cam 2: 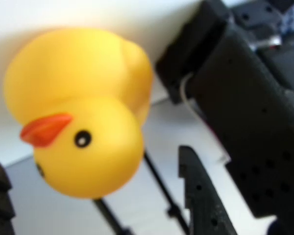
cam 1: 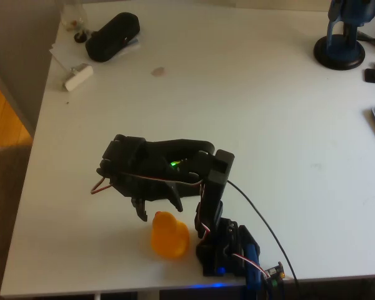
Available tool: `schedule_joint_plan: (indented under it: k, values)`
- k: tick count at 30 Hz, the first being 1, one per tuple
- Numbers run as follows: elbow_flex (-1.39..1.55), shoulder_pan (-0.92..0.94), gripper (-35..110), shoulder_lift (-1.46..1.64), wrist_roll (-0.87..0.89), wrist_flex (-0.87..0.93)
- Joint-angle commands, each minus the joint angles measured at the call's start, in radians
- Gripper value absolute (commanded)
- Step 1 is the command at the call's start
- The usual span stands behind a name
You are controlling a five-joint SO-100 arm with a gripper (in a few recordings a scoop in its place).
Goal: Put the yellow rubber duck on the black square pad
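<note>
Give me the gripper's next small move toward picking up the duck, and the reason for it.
Probably ease the gripper down around the yellow rubber duck and then close. In the overhead view the gripper stands just above and beside the duck, seemingly not yet on it, and the wrist view shows the duck close ahead, with the fingers apart and nothing held.

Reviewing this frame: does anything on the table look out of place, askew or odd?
A small brownish stain marks the white table near the far side, beside a black oblong case. The yellow rubber duck sits upright near the front edge, by the open end effector. Nothing looks spilled or damaged.
</note>
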Motion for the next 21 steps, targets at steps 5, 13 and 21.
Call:
schedule_joint_plan:
  k: [5, 13, 21]
  values:
    - [0.017, 0.005, 37, 0.017, -0.018, 0.046]
    - [0.014, 0.003, 37, -0.035, -0.008, -0.084]
    - [0.012, 0.002, 37, -0.025, -0.006, -0.095]
